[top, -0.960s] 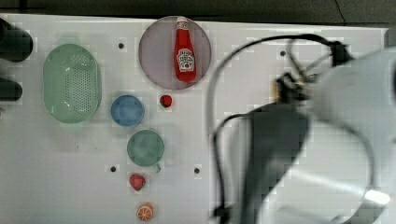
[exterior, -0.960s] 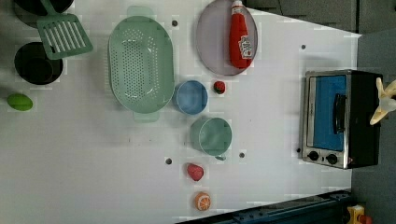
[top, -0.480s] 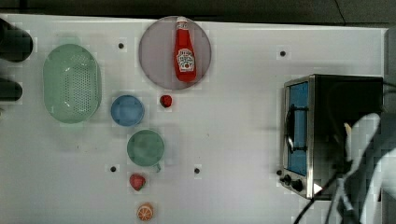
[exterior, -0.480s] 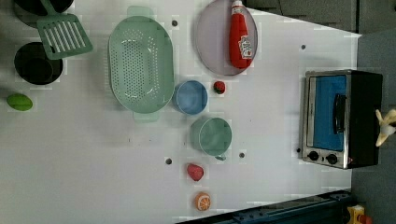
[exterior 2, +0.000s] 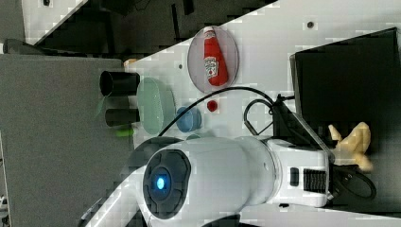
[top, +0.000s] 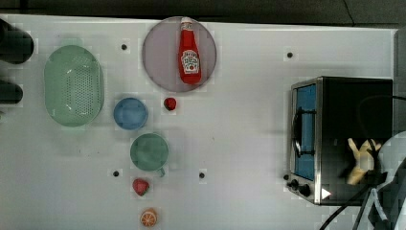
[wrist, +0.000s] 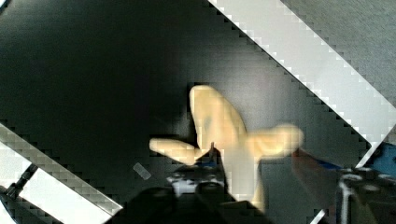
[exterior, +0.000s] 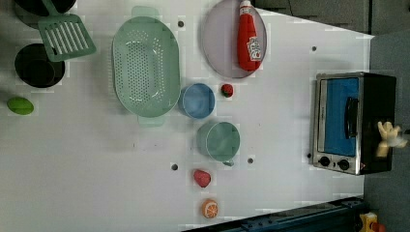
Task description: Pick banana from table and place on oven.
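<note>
Spreading across the top view from its left, the table is carrying two black cups at the far left edge, then a green colander. Just to the right of the colander a blue bowl is sitting, with a green mug below it in the top view, and below that a red strawberry and an orange slice near the table's edge. Further right, a grey plate is holding a red ketchup bottle lying on its side, and a small red fruit is resting just off the plate's rim.

Well apart from all this, at the top view's right, the oven is standing with its blue glass door facing the other things. The banana is dropping onto the oven's black top, toward the end where the knobs are and close to the back edge, its pale peel strips splaying outward.

The arm is reaching in over the oven from the top view's lower right, a black cable looping beside it. In the wrist view the gripper is hanging right at the banana, its two fingers standing wide apart on either side of one strip, not pinching it, while the fruit is falling to the oven top.
</note>
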{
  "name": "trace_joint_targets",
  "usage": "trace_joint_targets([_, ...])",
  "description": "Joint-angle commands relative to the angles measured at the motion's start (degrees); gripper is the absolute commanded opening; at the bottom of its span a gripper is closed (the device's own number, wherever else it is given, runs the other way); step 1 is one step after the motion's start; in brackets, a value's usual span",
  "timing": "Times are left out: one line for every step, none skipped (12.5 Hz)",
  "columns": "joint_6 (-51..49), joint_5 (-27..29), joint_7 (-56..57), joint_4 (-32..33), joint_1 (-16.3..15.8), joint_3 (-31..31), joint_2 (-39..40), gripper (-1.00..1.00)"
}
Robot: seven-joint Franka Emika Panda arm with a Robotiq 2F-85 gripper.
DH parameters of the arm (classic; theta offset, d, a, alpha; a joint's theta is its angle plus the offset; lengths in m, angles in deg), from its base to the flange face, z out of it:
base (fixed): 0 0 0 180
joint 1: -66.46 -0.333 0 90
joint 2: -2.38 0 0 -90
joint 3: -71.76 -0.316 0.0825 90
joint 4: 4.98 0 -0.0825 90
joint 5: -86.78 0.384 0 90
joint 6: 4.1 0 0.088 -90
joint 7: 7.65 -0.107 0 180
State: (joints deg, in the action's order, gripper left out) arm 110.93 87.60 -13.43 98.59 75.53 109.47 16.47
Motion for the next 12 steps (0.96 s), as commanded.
trace_joint_targets([-1.4, 0.2, 2.3, -1.0, -3.1, -2.9, -0.9, 0.79])
trace_joint_targets([-1.6, 0.3, 2.3, -1.0, -3.2, -3.0, -1.0, 0.99])
trace_joint_targets([-1.7, 0.2, 2.3, -1.2, -3.6, -3.9, -1.5, 1.0])
trace_joint_targets([-1.7, 0.0, 2.3, -1.6, -4.2, -4.6, -2.1, 1.0])
trace_joint_targets([-1.7, 0.0, 1.6, -2.3, -4.9, -5.4, -3.1, 1.0])
trace_joint_targets([-1.8, 0.0, -0.7, -3.4, -5.8, -6.5, -4.6, 1.0])
trace_joint_targets([-2.7, 0.0, -4.4, -4.1, -6.8, -7.6, -6.5, 1.0])
trace_joint_targets([-4.9, -0.1, -8.3, -4.3, -7.7, -8.8, -8.8, 1.0])
trace_joint_targets([-9.5, -0.1, -11.8, -4.2, -8.5, -10.2, -11.2, 1.0])
trace_joint_targets([-15.3, 0.0, -16.5, -4.2, -9.3, -11.8, -13.6, 1.0])
trace_joint_targets([-20.1, 0.0, -23.1, -4.2, -9.9, -13.9, -16.0, 1.0])
trace_joint_targets([-23.3, 0.0, -30.0, -4.2, -10.3, -16.2, -18.4, 1.0])
